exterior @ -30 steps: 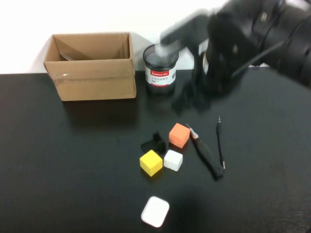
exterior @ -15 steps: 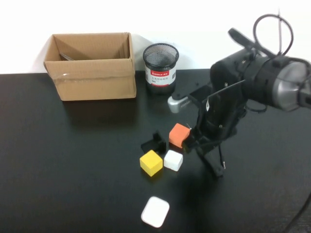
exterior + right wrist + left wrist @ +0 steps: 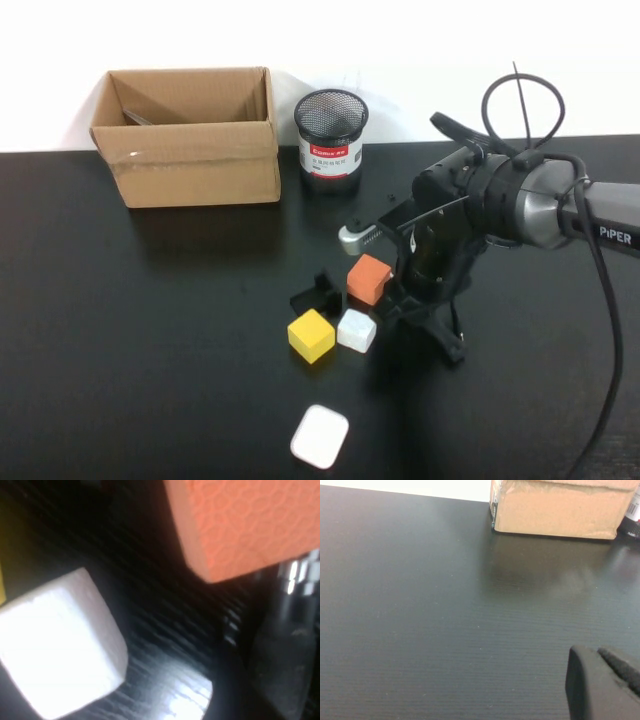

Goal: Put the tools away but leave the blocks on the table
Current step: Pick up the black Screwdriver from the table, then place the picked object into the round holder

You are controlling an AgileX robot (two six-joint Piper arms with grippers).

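Observation:
My right gripper (image 3: pixel 408 300) is low on the table (image 3: pixel 150 350), right beside the orange cube (image 3: pixel 368 278) and over the front part of the thick black-handled tool (image 3: pixel 446 346); only the tool's handle end sticks out. The thin screwdriver (image 3: pixel 456 318) lies just right of it, mostly hidden by the arm. The right wrist view shows the orange cube (image 3: pixel 240 525), the white cube (image 3: pixel 60 640) and the tool's metal tip (image 3: pixel 295 575) very close. The yellow cube (image 3: pixel 311 335), white cube (image 3: pixel 356 330) and black angular piece (image 3: pixel 318 294) sit together. The scissors are not in view. My left gripper (image 3: pixel 605 685) hovers over bare table.
An open cardboard box (image 3: pixel 190 140) stands at the back left, with a black mesh cup (image 3: pixel 331 125) to its right. A white rounded pad (image 3: pixel 320 436) lies near the front edge. The box also shows in the left wrist view (image 3: pixel 560 507).
My right arm swung from up near the mesh cup down to the tools and has sunk lower beside the orange cube. The cubes have not moved.

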